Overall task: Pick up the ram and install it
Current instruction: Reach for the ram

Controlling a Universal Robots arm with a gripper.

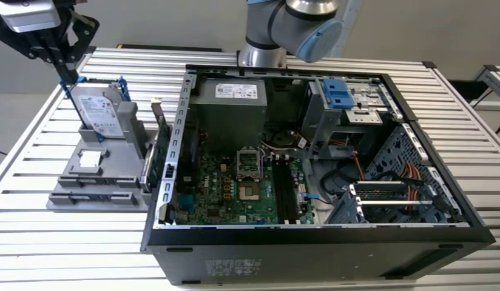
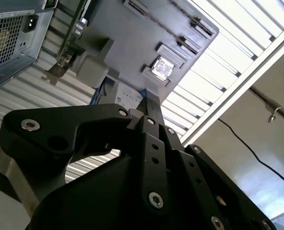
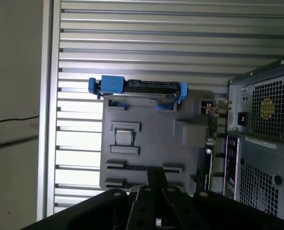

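Observation:
My gripper (image 1: 65,71) hangs at the exterior view's far left, above the back corner of the grey parts tray (image 1: 112,199). It is shut and empty, its thin dark fingertips pointing down beside the hard drive. In both wrist views the closed fingertips show as a narrow dark bar sticking out past the rest of the gripper (image 3: 155,188) (image 2: 149,122). The ram is still in its holders on the tray (image 3: 146,148). The open computer case (image 1: 315,242) lies to the exterior view's right, with the motherboard's long black memory slots (image 1: 284,188) inside.
A silver hard drive with a blue bracket (image 1: 100,112) (image 3: 142,91) stands upright in the tray. A small square chip (image 1: 90,159) (image 3: 124,138) lies on the tray, and a green card (image 1: 157,154) stands at its edge. The arm's base (image 1: 266,36) is behind the case on a slatted table.

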